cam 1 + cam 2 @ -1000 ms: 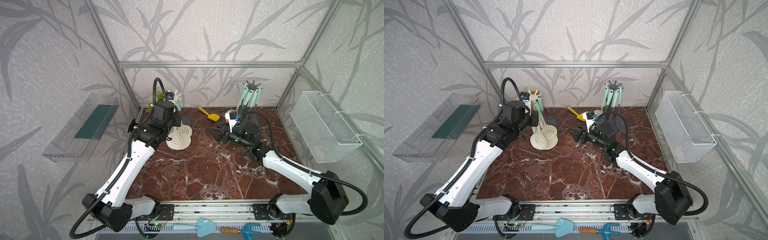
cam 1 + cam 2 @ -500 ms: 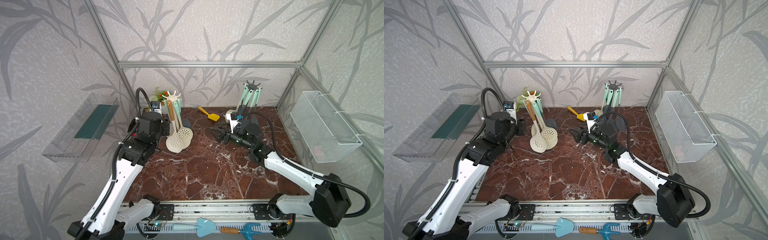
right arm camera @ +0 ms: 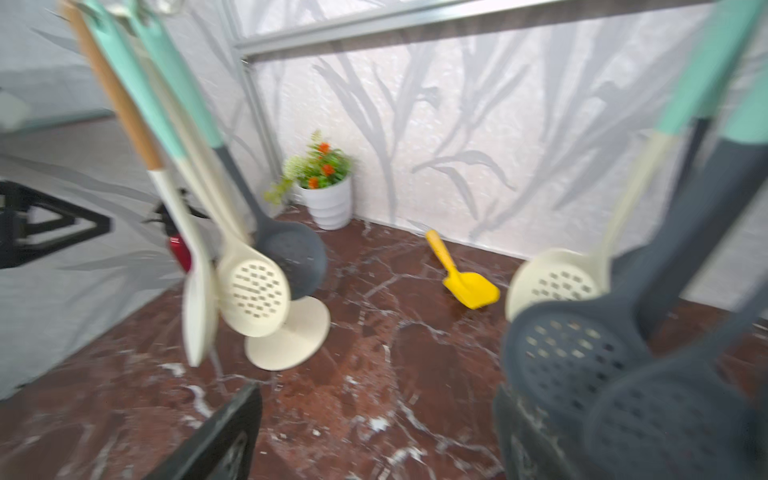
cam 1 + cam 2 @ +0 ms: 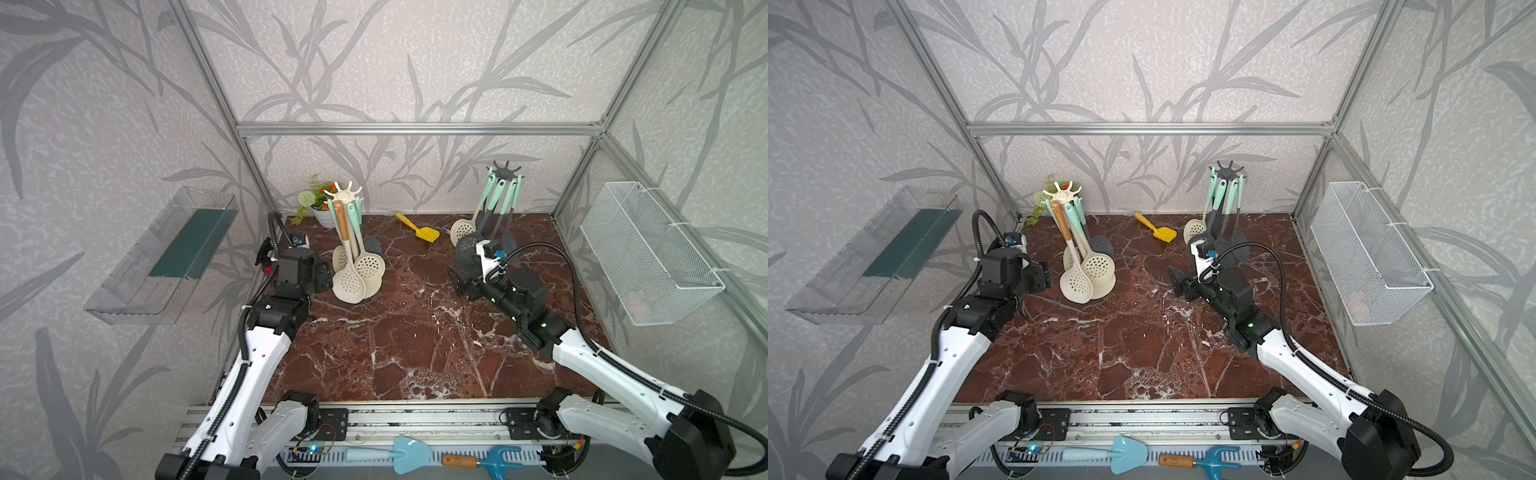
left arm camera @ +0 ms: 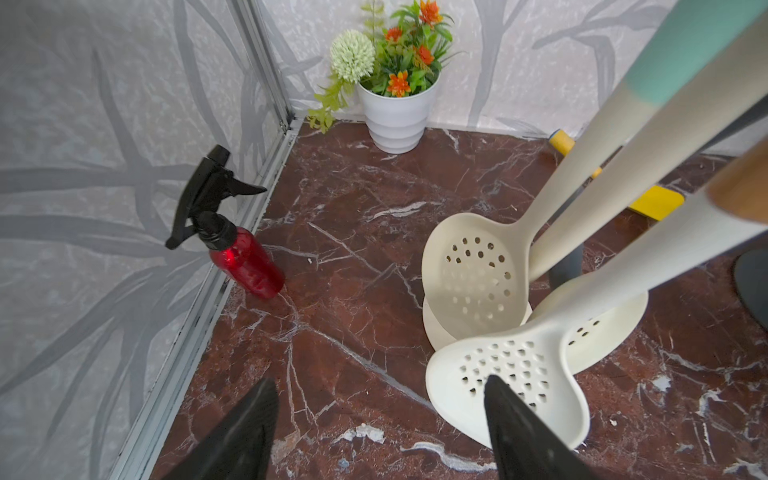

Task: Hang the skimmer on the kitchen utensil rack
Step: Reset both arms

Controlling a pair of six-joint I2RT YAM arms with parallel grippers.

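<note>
The skimmer (image 4: pixel 349 285), with a cream perforated head and a wooden handle, hangs from the cream kitchen utensil rack (image 4: pixel 343 193) at the back left, beside other cream skimmers. It shows in both top views (image 4: pixel 1076 285) and large in the left wrist view (image 5: pixel 507 386). My left gripper (image 4: pixel 325 279) stands open just left of the hanging head, holding nothing; its jaws (image 5: pixel 380 415) are wide apart over bare marble. My right gripper (image 4: pixel 457 283) is open and empty near the dark rack, with its jaws (image 3: pixel 376 424) spread.
A dark rack (image 4: pixel 504 170) with grey and cream utensils stands back right, close behind my right wrist. A yellow toy shovel (image 4: pixel 417 228) lies between the racks. A flower pot (image 5: pixel 397 116) and a red spray bottle (image 5: pixel 245 257) sit in the back left corner. A wire basket (image 4: pixel 648 253) hangs on the right wall.
My left gripper opened, let go of the skimmer at the rack and drew back down and to the left. The skimmer now hangs free. My right gripper opened a little wider.
</note>
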